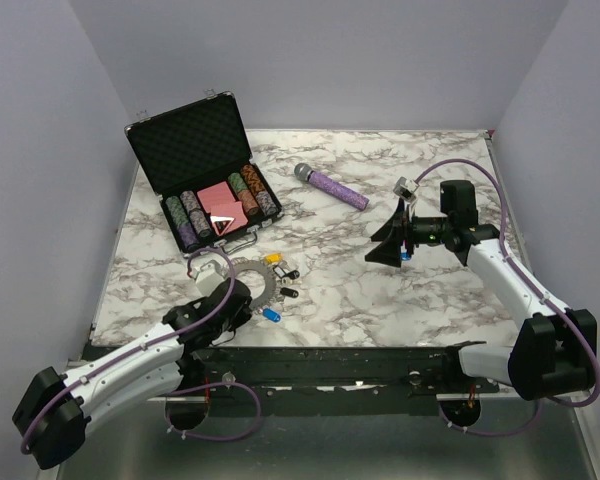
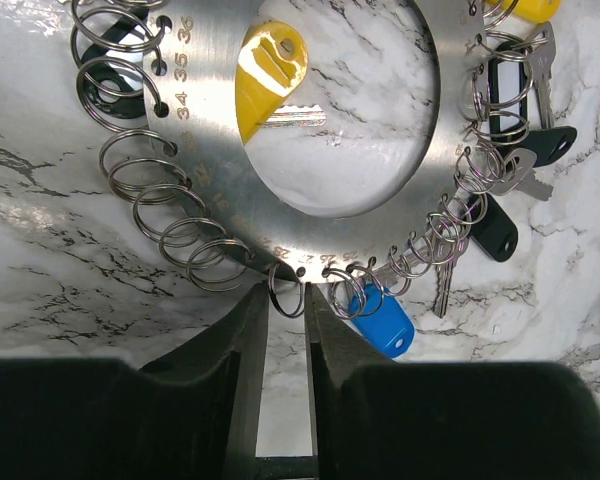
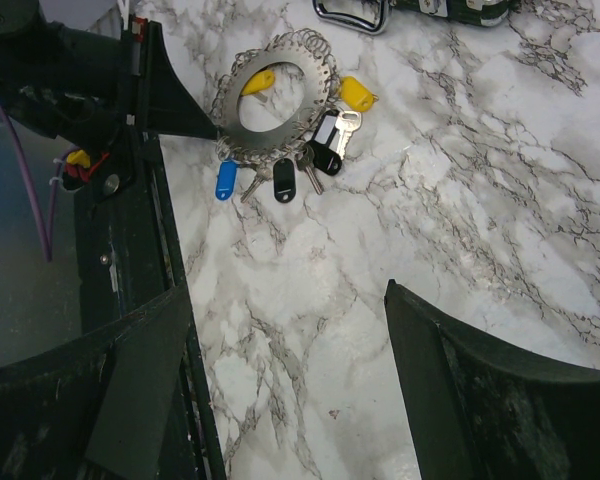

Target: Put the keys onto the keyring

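Keyring [image 2: 210,200] lies flat on the marble table [image 1: 380,290], near its front-left edge, close to the open case [image 1: 190,140]. It is a broad, flat silver ring with engraved numbers. Small split rings [image 2: 165,215] hang all along its outer edge. Keys [image 3: 310,150] hang in a cluster on one side: a blue key [image 2: 380,322], black keys [image 2: 497,232] and a yellow one [image 3: 356,93]. Another yellow key [image 2: 270,65] lies inside the hole. Left gripper [image 2: 286,300] is narrow, with one split ring between its tips; whether it pinches that ring cannot be told. Right gripper [image 3: 290,390] stands wide, holding nothing, well apart from the keyring.
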`<action>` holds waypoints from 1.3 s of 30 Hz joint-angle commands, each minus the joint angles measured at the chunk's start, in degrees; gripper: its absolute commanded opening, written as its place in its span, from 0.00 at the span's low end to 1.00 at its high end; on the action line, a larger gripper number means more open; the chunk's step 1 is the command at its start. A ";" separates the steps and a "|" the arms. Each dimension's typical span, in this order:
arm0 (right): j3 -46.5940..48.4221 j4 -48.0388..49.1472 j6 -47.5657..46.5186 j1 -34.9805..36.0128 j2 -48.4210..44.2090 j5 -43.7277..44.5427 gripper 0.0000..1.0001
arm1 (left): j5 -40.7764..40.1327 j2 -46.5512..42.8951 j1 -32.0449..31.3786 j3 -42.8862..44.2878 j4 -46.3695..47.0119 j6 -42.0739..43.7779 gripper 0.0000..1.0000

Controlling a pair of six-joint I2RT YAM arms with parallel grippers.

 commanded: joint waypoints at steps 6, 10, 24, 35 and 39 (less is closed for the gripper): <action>-0.15 0.22 -0.13 -0.19 -0.09 -1.34 0.87 | -2.71 -3.30 0.32 5.10 -8.89 7.77 0.42; -0.06 -0.13 -0.31 -0.19 -0.18 -1.42 0.87 | -2.28 -4.09 0.32 6.08 -9.88 11.65 0.54; -0.06 -0.48 -0.74 -0.19 -0.36 -1.78 0.87 | -7.81 4.96 0.41 6.51 -7.76 8.84 0.53; -0.06 -0.57 -0.83 -0.19 -0.27 -1.60 0.87 | -7.29 5.84 0.50 5.55 -4.25 9.19 0.49; -0.06 -0.57 -0.83 -0.19 -0.35 -1.69 0.87 | -6.23 5.93 0.58 5.11 -2.93 9.63 0.45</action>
